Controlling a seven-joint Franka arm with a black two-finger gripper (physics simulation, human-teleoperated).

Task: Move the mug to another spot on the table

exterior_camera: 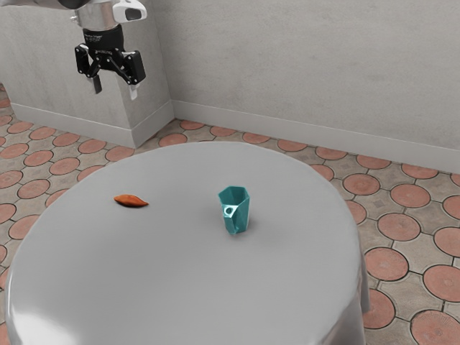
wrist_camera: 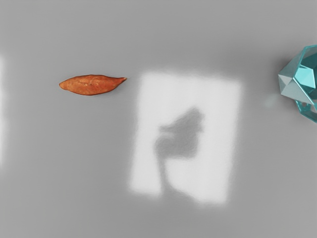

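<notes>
A teal faceted mug (exterior_camera: 234,210) stands upright near the middle of the round grey table (exterior_camera: 180,287), its handle turned toward the camera. In the wrist view the mug (wrist_camera: 302,82) is cut off by the picture's edge. My black gripper (exterior_camera: 113,85) hangs high above the table's far side, toward the exterior view's upper left, well away from the mug. Its fingers (exterior_camera: 134,90) stand apart and open, with nothing between them.
An orange sweet potato (exterior_camera: 131,201) lies on the table toward the exterior view's left of the mug, also seen as the sweet potato (wrist_camera: 91,84) from above. The hand's shadow (wrist_camera: 181,136) falls on a bright patch of table. A tiled floor and grey walls surround the table.
</notes>
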